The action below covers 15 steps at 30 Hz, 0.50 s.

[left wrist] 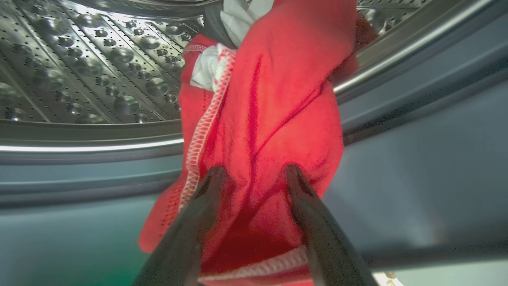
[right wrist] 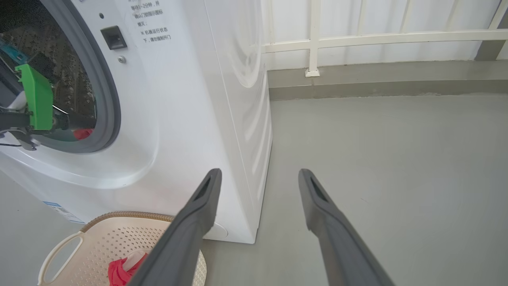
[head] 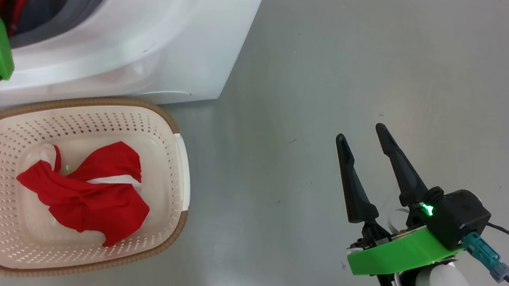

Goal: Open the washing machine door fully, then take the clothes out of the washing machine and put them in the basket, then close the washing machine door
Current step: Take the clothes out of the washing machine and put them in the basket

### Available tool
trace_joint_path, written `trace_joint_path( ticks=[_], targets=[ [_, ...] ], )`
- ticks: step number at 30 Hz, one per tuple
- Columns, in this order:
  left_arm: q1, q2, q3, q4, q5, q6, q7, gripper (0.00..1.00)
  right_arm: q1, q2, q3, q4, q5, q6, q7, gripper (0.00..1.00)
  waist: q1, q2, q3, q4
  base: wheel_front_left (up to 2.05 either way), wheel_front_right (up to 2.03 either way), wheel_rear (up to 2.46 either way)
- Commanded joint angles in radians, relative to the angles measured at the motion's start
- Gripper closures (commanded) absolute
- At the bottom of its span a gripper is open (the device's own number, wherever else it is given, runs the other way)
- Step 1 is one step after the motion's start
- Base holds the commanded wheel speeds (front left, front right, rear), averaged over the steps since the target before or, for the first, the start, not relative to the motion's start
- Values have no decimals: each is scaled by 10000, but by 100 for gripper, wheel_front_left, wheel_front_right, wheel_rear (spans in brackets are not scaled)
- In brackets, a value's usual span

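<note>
Our left tool [left wrist: 252, 174], fingers spread, straddles a bright red fabric garment with white trim [left wrist: 278, 99] hanging across the lip of the perforated steel drum [left wrist: 99, 59] in the white boxy washing machine [head: 191, 27]. Our right tool [head: 360, 132] hovers spread above the grey floor [head: 398, 58]. We see a second red garment [head: 90, 194] lying in the cream perforated plastic basket [head: 182, 162].

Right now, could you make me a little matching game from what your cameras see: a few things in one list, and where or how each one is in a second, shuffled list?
Things
1. basket
2. right gripper
3. left gripper
4. washing machine

Places and states
A. open, fingers either side of a red garment at the drum's edge
B. on the floor in front of the washer, a second red garment inside
C. open above bare floor, holding nothing
D. white, its round front opening uncovered

Pairs: 1-B, 2-C, 3-A, 4-D
</note>
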Motion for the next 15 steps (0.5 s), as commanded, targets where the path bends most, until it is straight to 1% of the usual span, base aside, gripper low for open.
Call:
trace_joint_path(
  ticks=[1, 2, 5, 8, 13, 15],
  targets=[
    [-121, 556, 106, -181, 165, 220, -143, 100, -12, 24, 246, -210, 105, 62, -65, 0, 0, -1, 15, -10, 0, 0, 0],
    [-96, 580, 22, -170, 269, 320, -193, 100, -14, 24, 262, -207, 130, 62, -65, 0, 0, -1, 17, -13, 0, 0, 0],
    [-68, 559, -10, -205, 289, 423, -412, 100, -20, 24, 277, -193, 161, 62, -65, 0, 0, -1, 40, -2, 0, 0, 0],
    [-46, 541, -1, -289, 306, 579, -841, 100, -40, 24, 265, -170, 154, 62, -65, 0, 0, -1, 66, 41, 0, 0, 0],
    [65, 467, 45, -330, 211, 607, -1282, 100, -94, 24, 264, -137, 157, 62, -65, 0, 0, -1, 61, 109, 0, 0, 0],
    [139, 411, 68, -397, 126, 493, -1562, 100, -107, 24, 253, -113, 151, 62, -65, 0, 0, -1, 42, 155, 0, 0, 0]
  ],
)
